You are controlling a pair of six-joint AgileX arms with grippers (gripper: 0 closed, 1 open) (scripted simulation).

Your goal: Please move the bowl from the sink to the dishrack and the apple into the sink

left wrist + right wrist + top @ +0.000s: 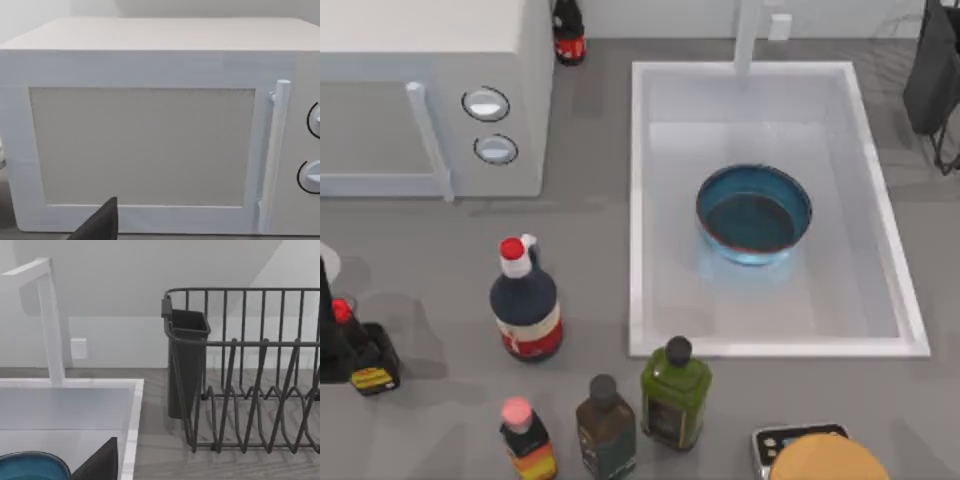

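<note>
The sink (638, 200) takes up the centre and right of the top view, its raised white rim closed on all four sides. The faucet (748, 35) stands at the middle of its upper edge. The bowl (753, 213) is seen upright on the basin floor, near the middle and apart from every wall, with bare white floor left all round it.

The dishrack (932, 70) is cut off by the frame at the upper right, just beyond the sink's right rim. In the right wrist view a strip of bare table (155, 450) is shown between the sink's rim (131, 435) and the dishrack (240, 385). The rack's dark cup (186, 360) hangs at the corner nearest the sink.

At the upper left the microwave (430, 40) is set against the edge of the frame, well apart from the sink. Open grey table (590, 230) lies between them. Below the sink's lower left corner a green bottle (675, 393) stands just beside the rim. A red-capped dark bottle (525, 305) is placed further left.

A dark part of the left tool (97, 222) is seen before the microwave door (142, 145). A dark part of the right tool (100, 460) is seen over the sink, close beside the bowl's edge (30, 465). Whether either tool is open or closed cannot be told, and nothing is seen held.
</note>
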